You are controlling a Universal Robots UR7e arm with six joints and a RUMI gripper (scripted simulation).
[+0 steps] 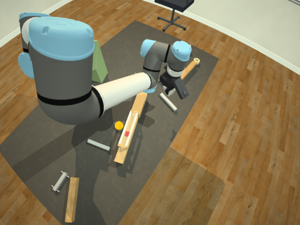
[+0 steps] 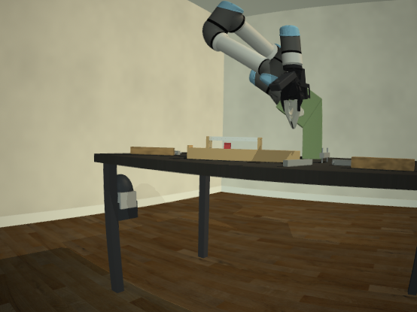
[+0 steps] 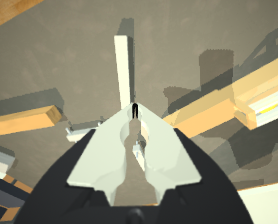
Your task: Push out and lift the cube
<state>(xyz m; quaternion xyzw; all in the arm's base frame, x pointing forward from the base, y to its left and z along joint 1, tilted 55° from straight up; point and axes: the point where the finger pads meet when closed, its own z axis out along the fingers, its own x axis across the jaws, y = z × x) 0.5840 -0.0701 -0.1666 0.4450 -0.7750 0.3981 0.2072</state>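
Closed down to its narrow pale tips, with nothing between them, the black-bodied gripper (image 1: 170,93) (image 2: 293,125) (image 3: 135,104) hangs in the air above the desk (image 1: 151,144) (image 2: 245,174) (image 3: 175,30), touching none of the pieces below. A small matte red cube (image 1: 126,133) (image 2: 227,146) sits inside the channel (image 1: 119,158) (image 2: 241,155) (image 3: 200,121), nearer the end with the short ledge and raised lip. Smooth yellowish wood forms the channel's long base, and a clear roof (image 1: 133,114) (image 2: 237,137) covers the cube, closing off the way from above. Its short-ledge end points toward the desk's short edge farther from the office chair (image 1: 174,1).

Just beside the channel, toward the long edge with the green angular pedestal (image 1: 100,68) (image 2: 312,136), lies a round yellow disc (image 1: 119,125). Near it rests a pale straight bar (image 1: 98,145). A second pale bar (image 1: 168,102) (image 2: 297,162) (image 3: 122,70) lies near the gripper, toward the opposite long edge. Farther out, a grained wooden block (image 1: 72,199) (image 2: 152,150) lies beside a grey bar with cross pegs (image 1: 60,181). By the chair-side corner lies a wooden stick with a ringed end (image 1: 189,69).
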